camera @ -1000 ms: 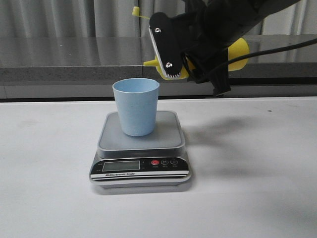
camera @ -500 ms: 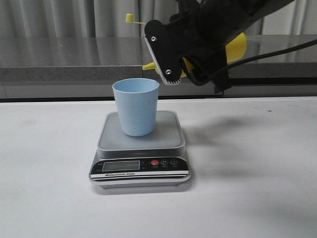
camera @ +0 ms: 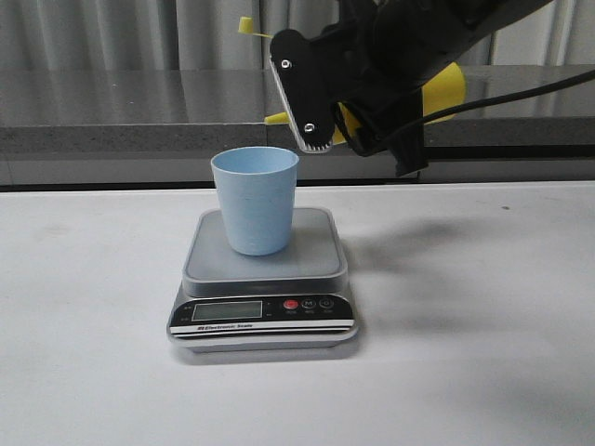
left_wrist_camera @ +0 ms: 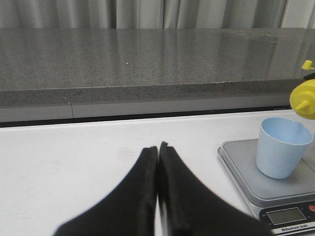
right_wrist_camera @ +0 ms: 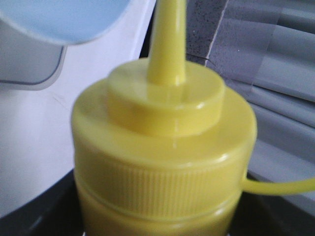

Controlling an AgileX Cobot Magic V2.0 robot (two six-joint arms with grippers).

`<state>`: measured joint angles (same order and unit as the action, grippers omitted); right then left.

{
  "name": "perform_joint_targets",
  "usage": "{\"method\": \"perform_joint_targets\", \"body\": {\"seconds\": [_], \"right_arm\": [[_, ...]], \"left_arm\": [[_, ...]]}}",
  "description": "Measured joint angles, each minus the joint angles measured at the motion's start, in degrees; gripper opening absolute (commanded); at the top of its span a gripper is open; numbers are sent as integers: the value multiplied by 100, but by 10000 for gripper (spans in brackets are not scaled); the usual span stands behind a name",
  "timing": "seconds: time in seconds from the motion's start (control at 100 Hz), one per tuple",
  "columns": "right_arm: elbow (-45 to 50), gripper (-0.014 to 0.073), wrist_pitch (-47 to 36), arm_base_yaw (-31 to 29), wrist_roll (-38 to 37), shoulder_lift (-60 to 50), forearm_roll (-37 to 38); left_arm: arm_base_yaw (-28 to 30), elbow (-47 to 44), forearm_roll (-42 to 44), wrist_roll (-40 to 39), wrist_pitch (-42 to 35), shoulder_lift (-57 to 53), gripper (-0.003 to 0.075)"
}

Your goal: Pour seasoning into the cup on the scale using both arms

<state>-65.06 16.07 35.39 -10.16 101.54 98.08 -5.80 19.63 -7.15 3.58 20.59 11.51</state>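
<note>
Seasoning is what this moment concerns, but nearest the front camera sits the scale point(camera: 264, 279), flat on the white counter point(camera: 483, 353), its black panel and display facing forward. On its grey platform stands the light blue cup point(camera: 256, 199), upright, its mouth open to the air. Above and a little behind the cup, to its right, the right tool point(camera: 358, 102) is clenched around the seasoning bottle point(camera: 444, 93), which is held clear of the counter. The bottle's long axis lies nearly level, base pointing right and the pointed nozzle point(camera: 277, 118) pointing left toward the cup; the nozzle tip sits higher than the cup's rim and seems to be over its far right edge or just behind it (depth is hard to judge from this angle). A small yellow cap point(camera: 245, 26) on its tether sticks up above the nozzle, so the nozzle looks uncapped. The right wrist view looks along the bottle, nozzle leading toward the cup's blue edge. The left tool point(left_wrist_camera: 157, 196) is out of the front view; its own camera shows its two black fingers pressed together, grasping nothing, high over the counter, with the scale and cup well off to one side. By my judgement the right arm is far nearer, and pouring depends on tipping the nozzle downward over the cup's mouth. Farthest back run a grey ledge point(camera: 112, 121) and pale curtains point(camera: 93, 32).
</note>
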Motion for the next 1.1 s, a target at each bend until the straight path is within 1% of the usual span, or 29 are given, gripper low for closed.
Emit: {"method": "perform_joint_targets", "body": {"seconds": [0.1, 0.22, 0.27, 0.35, 0.45, 0.59, 0.74, 0.94, 1.1], "right_arm": [[0, 237, 30, 0, -198, 0, 0], [0, 237, 30, 0, -676, -12, 0], [0, 237, 30, 0, -947, -34, -80], [0, 237, 30, -12, -1181, -155, -371], [0, 237, -76, -90, -1280, -368, -1027], [0, 237, -219, -348, -1316, -694, -2004], [0, 237, -566, -675, -1338, -975, -2954], [130, 237, -1461, -1088, -1338, -1215, -4276], [479, 237, -2197, -1443, -877, -1228, -5373]], "left_arm": [[0, 0, 0, 0, 0, 0, -20], [0, 0, 0, 0, 0, 0, -20], [0, 0, 0, 0, 0, 0, -20], [0, 0, 0, 0, 0, 0, -20], [0, 0, 0, 0, 0, 0, -20], [0, 0, 0, 0, 0, 0, -20], [0, 0, 0, 0, 0, 0, -20], [0, 0, 0, 0, 0, 0, -20], [0, 0, 0, 0, 0, 0, -20]]}}
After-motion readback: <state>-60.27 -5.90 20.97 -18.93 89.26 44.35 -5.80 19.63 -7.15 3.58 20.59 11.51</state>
